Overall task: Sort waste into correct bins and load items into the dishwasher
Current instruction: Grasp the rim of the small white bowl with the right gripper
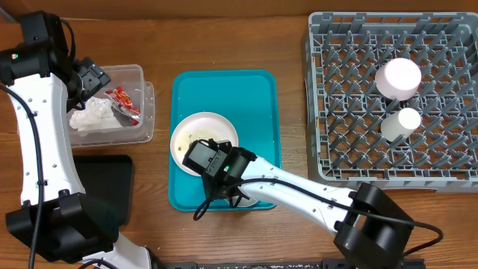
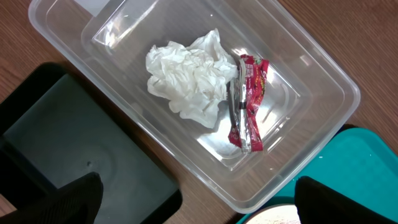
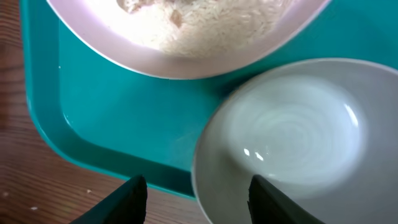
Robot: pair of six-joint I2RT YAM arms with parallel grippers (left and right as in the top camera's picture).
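My left gripper (image 2: pixel 199 200) hangs spread above the clear tub (image 2: pixel 324 93), where the crumpled napkin (image 2: pixel 189 84) and red wrapper (image 2: pixel 249 102) lie side by side. My right gripper (image 3: pixel 199 199), fingers spread, hovers over the grey-white bowl's (image 3: pixel 292 137) rim on the teal tray (image 3: pixel 93 115).

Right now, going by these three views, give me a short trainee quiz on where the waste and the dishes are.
1. True or false: the crumpled white napkin lies in the shallow black rectangular tray.
2. Which dish sits directly under the right claw? A) round white plate B) pale grey-white bowl C) small white cup
3. Fill in: the large square grey plastic dish rack holds ___ dishes.
Key: 1 false, it lies in the clear rectangular plastic tub. 2 B. 3 two.
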